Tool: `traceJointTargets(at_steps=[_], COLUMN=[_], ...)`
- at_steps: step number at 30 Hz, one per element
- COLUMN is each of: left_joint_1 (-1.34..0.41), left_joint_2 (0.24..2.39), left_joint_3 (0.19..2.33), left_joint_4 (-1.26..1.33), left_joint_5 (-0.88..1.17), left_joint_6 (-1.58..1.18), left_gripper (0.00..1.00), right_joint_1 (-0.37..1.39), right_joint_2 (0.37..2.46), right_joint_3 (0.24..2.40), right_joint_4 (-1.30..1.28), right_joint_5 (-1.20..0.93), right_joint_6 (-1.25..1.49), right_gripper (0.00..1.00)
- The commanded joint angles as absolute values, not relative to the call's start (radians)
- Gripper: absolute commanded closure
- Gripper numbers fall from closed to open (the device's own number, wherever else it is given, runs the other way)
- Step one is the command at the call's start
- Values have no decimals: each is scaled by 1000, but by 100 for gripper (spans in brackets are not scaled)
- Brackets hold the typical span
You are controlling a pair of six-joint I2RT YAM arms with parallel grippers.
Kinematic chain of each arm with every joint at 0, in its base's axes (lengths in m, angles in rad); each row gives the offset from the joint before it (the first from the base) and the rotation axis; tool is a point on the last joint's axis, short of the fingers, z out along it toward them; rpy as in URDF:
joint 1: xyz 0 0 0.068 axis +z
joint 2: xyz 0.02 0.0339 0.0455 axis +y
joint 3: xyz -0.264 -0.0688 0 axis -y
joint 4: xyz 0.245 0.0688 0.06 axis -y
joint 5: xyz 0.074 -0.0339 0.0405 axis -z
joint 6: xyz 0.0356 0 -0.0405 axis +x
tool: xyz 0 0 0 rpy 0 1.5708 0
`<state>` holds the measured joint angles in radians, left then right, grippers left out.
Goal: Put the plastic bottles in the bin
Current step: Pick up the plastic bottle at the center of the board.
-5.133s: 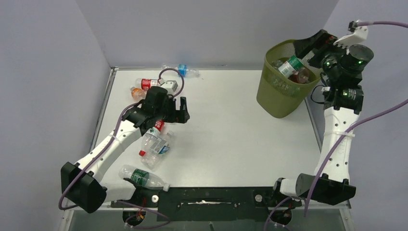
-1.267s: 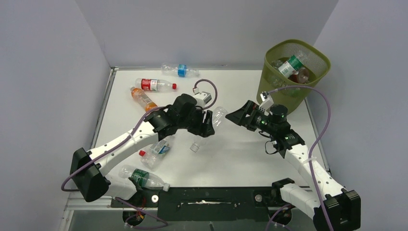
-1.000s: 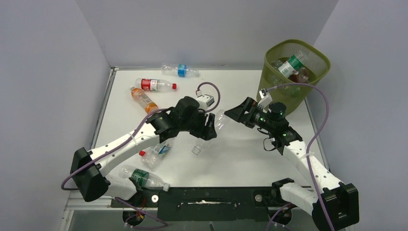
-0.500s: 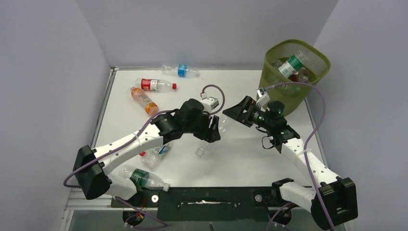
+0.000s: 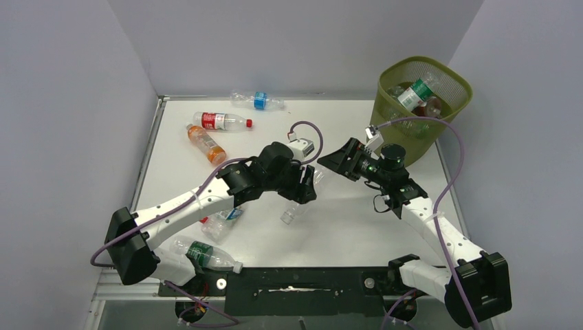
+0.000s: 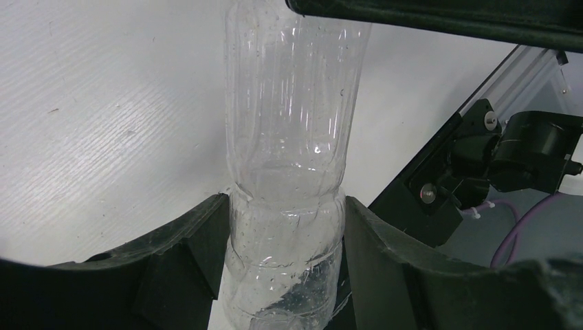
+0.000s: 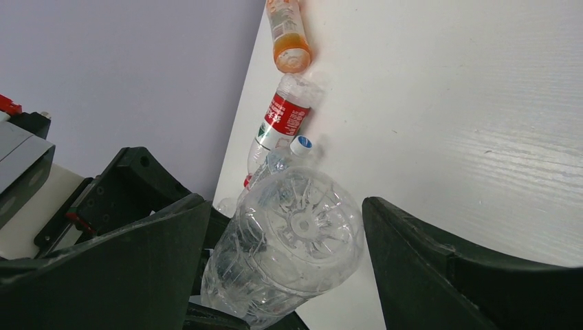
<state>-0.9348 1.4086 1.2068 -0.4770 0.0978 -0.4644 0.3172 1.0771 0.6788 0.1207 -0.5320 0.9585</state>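
Observation:
My left gripper (image 5: 302, 189) (image 6: 283, 213) is shut on a clear label-less bottle (image 5: 290, 213) (image 6: 292, 124), held tilted above the table's middle. The bottle's ribbed base (image 7: 302, 223) sits between the fingers of my right gripper (image 5: 324, 165) (image 7: 285, 206), which is open, with a gap on its left side. The olive mesh bin (image 5: 395, 137) stands at the back right with several bottles (image 5: 416, 93) inside. A red-labelled bottle (image 5: 220, 121), an orange one (image 5: 205, 143) and a blue-labelled one (image 5: 260, 101) lie at the back left.
Crumpled clear bottles (image 5: 223, 216) and a green-labelled bottle (image 5: 199, 253) lie near the front left, under the left arm. Grey walls close in the back and both sides. A black mounting rail (image 5: 295, 282) runs along the near edge.
The left arm has carried the clear bottle slightly right. The right gripper has come down around the bottle's base and its jaws have narrowed.

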Motion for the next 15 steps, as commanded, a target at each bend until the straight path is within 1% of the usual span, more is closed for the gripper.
traceJointTargets(at_steps=[1,6,7,9,12,15], left_joint_1=[-945,-947,-948,-949,-951,-951], left_joint_2=[1399,1392,1390,1385,1381,1375], left_joint_3=[1266,1270,1270,1268,1269,1266], left_joint_4=[-416,-416,-416,-416,-424,-432], left_joint_5=[72,57,54,50,40,29], left_joint_6=[-466,-464,-465,-465,-463,-459], left_gripper=[46,46,46,46,46,46], right_joint_1=[349,366,368,372,374,373], right_joint_2=[1085,1100,1106,1115,1126,1128], right_joint_3=[682,690,693,703,722,724], right_joint_4=[202,194,183,153,81,55], right_joint_5=[-576,-577,-577,-572,-549,-540], right_joint_6=[977,970,966,955,930,919], right_gripper=[20,21,19,9,6,6])
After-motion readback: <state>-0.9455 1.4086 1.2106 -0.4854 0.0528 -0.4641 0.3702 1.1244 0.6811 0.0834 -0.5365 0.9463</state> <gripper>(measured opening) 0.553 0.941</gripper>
